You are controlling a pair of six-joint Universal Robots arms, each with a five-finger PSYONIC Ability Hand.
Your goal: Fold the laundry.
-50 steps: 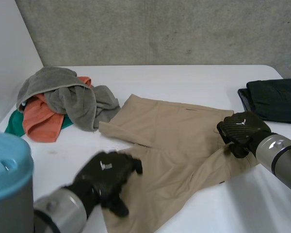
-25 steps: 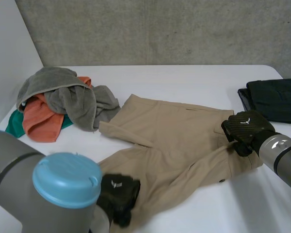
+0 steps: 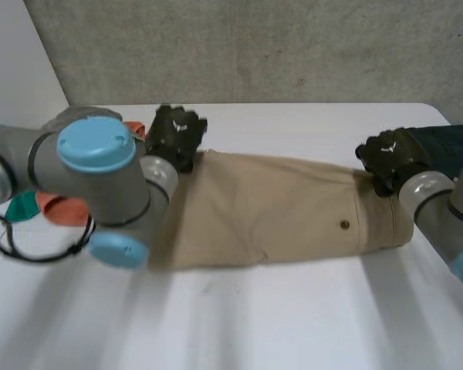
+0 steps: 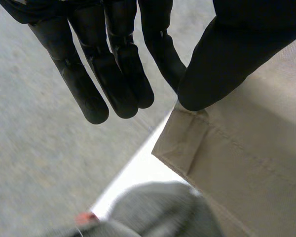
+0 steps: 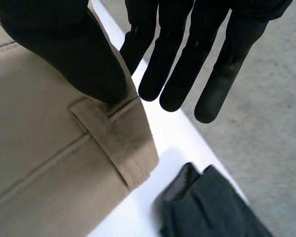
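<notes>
Tan pants (image 3: 278, 212) hang from my hands, folded in half lengthwise, over the white table (image 3: 293, 316), a button showing near the waistband. My left hand (image 3: 177, 135) is at the far left corner, at the leg hems. In the left wrist view its thumb (image 4: 222, 59) presses the tan cloth (image 4: 256, 168) against straight fingers, pinching the corner. At the far right corner, my right hand (image 3: 390, 154) is on the waistband. In the right wrist view its thumb (image 5: 64, 44) pins the waistband (image 5: 108, 138) against the fingers.
A pile of grey, orange and teal towels (image 3: 69, 117) lies at the far left, partly behind my left arm; the grey towel (image 4: 158, 212) is just beyond the pants' corner. A dark folded garment (image 3: 447, 146) lies far right, close to my right hand.
My left hand closed on the near leg and carried it up to the far left, folding the pants in half. My right hand shifted slightly farther back with the waistband.
</notes>
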